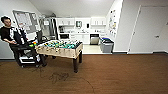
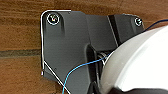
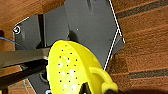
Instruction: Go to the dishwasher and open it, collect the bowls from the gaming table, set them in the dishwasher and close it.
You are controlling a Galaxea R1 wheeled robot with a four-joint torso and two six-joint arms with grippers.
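Two bowls aboard: white bowl (image 2: 140,62), yellow perforated bowl (image 3: 72,72) (grip states indeterminable); dishwasher (image 1: 94,39) distant, loading outstanding.

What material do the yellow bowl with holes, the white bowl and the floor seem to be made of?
The yellow bowl looks like glossy moulded plastic: saturated colour, small shiny spots, punched holes and a moulded handle. The white bowl has a smooth, slightly glossy surface, plastic or ceramic; the look leaves this open. The floor looks like brown wood-pattern planks, wood or laminate, with visible grain and seams.
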